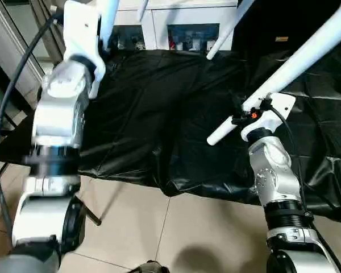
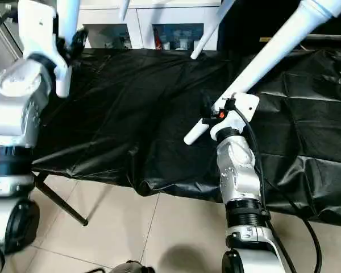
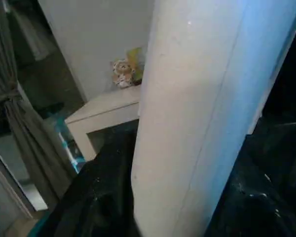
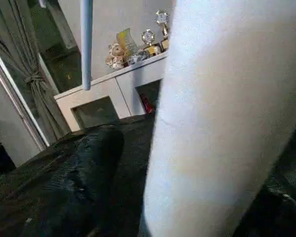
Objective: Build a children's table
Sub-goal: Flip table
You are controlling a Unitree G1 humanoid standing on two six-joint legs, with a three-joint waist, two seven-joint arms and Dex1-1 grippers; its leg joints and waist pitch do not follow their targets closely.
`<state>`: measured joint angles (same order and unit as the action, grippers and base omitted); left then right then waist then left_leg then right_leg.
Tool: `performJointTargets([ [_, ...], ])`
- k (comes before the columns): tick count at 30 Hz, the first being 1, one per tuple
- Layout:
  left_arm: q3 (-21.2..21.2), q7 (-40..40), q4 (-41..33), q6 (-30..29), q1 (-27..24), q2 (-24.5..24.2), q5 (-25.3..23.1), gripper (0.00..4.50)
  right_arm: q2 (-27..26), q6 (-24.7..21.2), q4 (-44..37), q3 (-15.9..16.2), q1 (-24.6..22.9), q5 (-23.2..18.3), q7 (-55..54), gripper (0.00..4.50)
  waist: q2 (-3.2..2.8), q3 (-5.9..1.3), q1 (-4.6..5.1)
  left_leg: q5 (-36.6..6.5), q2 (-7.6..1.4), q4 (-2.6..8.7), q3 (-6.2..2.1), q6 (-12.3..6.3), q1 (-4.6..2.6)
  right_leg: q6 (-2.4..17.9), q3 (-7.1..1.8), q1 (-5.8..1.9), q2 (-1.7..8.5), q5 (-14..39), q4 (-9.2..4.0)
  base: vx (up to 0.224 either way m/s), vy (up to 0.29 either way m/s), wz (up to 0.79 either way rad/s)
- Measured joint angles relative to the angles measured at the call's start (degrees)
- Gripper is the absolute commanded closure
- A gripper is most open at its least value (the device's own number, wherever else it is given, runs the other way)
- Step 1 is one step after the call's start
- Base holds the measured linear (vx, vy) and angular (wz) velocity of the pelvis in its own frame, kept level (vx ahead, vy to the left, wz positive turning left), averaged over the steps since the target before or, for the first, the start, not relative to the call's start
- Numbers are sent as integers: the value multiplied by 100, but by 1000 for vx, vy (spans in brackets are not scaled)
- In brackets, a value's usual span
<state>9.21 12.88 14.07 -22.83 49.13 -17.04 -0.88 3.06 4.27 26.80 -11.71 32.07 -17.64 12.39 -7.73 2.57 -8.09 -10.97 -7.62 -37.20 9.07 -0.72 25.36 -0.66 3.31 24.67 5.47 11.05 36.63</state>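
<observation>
A black crinkled plastic sheet (image 1: pixel 176 114) covers the work surface and serves as the landmark here; the right gripper (image 1: pixel 256 108) hangs above its near right part, clamped shut around a long white tapered plastic tube leg (image 1: pixel 298 60); that leg slants from a rounded end (image 2: pixel 192 135) just over the sheet's near middle, up and away to the right beyond the picture's top edge; in the right wrist view the same leg (image 4: pixel 222 123) crosses close before the camera, with the sheet below it.

The left gripper (image 1: pixel 102 42) is raised above the sheet's far left corner, beside a second white tube leg (image 1: pixel 109 14) that rises upright out of the top edge; that leg (image 3: pixel 197 118) stands close before the left wrist camera; the left jaws are closed on it.

Two more white leg tips (image 1: pixel 230 31) (image 2: pixel 125 8) hang above the sheet's far edge; behind that edge stands a white cabinet with glass fronts (image 1: pixel 159 25); beige floor tiles (image 1: pixel 176 233) lie below the sheet's near edge.
</observation>
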Motion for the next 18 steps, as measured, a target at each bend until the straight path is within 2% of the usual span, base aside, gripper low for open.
performJointTargets([
  [11,5,-64,-78,-37,-345,25,11,277,1,243,-29,-37,-38,64,-81,271,9,6,-6,3,-4,-16,4,6,1,1,0,0,1,-1,13,0,0,0],
  [15,-25,21,-78,111,-590,115,102,280,133,298,-176,-34,-108,325,-201,296,9,7,-18,3,-5,-15,5,6,5,0,2,1,2,0,13,0,0,0],
  [18,-60,56,-26,184,-734,208,124,285,225,332,-282,-29,-153,533,-337,297,14,10,-18,4,-8,-27,5,5,33,-4,5,25,2,-4,16,0,0,0],
])
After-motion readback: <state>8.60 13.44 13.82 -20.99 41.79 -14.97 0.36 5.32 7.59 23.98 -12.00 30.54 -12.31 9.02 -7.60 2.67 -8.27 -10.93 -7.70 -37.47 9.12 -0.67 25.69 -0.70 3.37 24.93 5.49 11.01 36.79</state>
